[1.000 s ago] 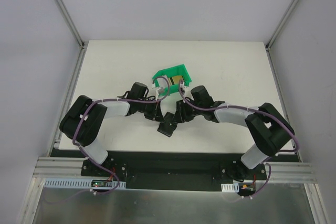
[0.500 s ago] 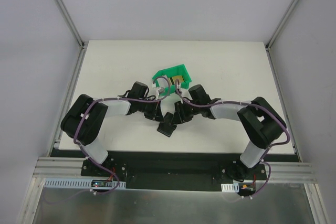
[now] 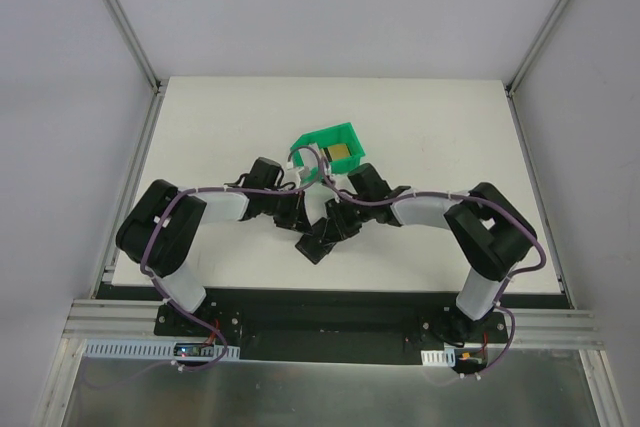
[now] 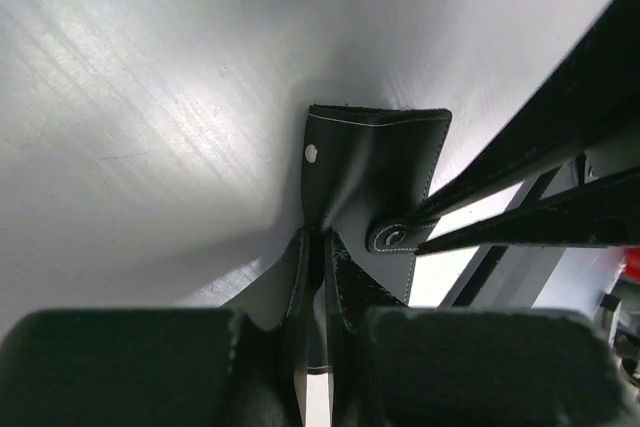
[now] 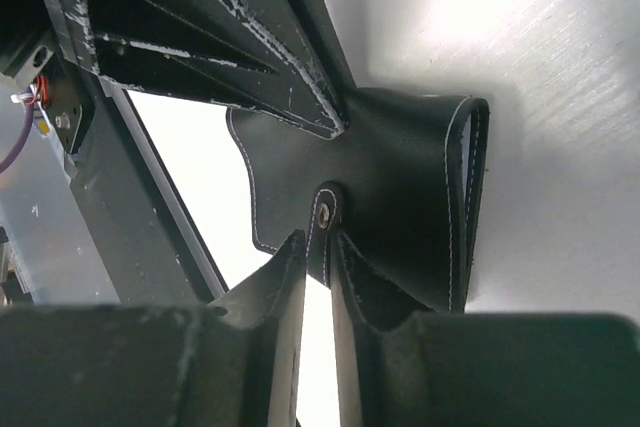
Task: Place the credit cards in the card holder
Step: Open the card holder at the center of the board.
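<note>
- A black wallet [image 3: 316, 238] sits between the two claws, near the middle of a white table [image 3: 220, 127] and closer to its near edge than its far one.
- The left claw [image 4: 320, 247] is clenched on one flap edge of the wallet, its fingers pressed close together on the leather.
- The right claw [image 5: 320, 242] grasps the wallet's small snap tab, one finger on each side of it.
- The wallet is splayed part-open; its stitched edges stand up off the tabletop, and a fold curves at the side.
- The fingers of the two claws come close together over the wallet, with little room between them.
- A green bin [image 3: 320, 139] stands just beyond the claws, tilted, its open top facing up. A gold card [image 3: 340, 154] lies inside.
- Broad white tabletop stretches left, right and beyond the bin, up to the grey walls.
- Both arms bend inward from the near corners, elbows out toward the table's side edges.
</note>
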`<control>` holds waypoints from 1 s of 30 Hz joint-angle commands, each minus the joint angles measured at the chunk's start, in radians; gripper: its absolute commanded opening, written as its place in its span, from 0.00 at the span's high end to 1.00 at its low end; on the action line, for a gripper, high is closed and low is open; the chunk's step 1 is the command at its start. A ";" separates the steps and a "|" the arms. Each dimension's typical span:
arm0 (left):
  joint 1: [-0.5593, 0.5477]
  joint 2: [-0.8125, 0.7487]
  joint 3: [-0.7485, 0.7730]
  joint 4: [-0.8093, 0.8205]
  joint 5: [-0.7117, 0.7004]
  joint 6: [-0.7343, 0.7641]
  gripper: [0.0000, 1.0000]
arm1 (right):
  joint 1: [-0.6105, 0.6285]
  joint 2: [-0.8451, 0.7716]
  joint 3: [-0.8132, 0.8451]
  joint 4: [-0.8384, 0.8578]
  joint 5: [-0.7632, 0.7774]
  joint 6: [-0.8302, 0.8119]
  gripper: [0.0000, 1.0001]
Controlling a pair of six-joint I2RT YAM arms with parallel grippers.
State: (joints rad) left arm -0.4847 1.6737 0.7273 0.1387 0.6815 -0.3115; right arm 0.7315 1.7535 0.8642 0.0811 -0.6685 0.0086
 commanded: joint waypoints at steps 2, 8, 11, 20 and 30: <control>-0.005 -0.011 -0.052 0.140 -0.126 -0.121 1.00 | 0.095 0.034 0.010 -0.009 0.059 0.036 0.91; -0.005 -0.045 -0.114 0.168 -0.249 -0.205 1.00 | 0.123 -0.024 -0.094 0.219 0.075 0.088 0.99; -0.005 -0.065 -0.132 0.165 -0.312 -0.228 1.00 | 0.121 -0.087 -0.169 0.325 0.028 0.094 0.99; -0.005 -0.077 -0.144 0.151 -0.384 -0.250 1.00 | 0.124 -0.114 -0.240 0.362 -0.146 0.087 0.99; -0.005 -0.077 -0.146 0.159 -0.402 -0.264 1.00 | 0.144 -0.152 -0.309 0.283 -0.118 0.068 0.99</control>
State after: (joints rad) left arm -0.5095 1.5890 0.5907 0.2768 0.4732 -0.5892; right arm 0.8288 1.6287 0.5812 0.4599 -0.6449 0.0772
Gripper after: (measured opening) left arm 0.026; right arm 0.011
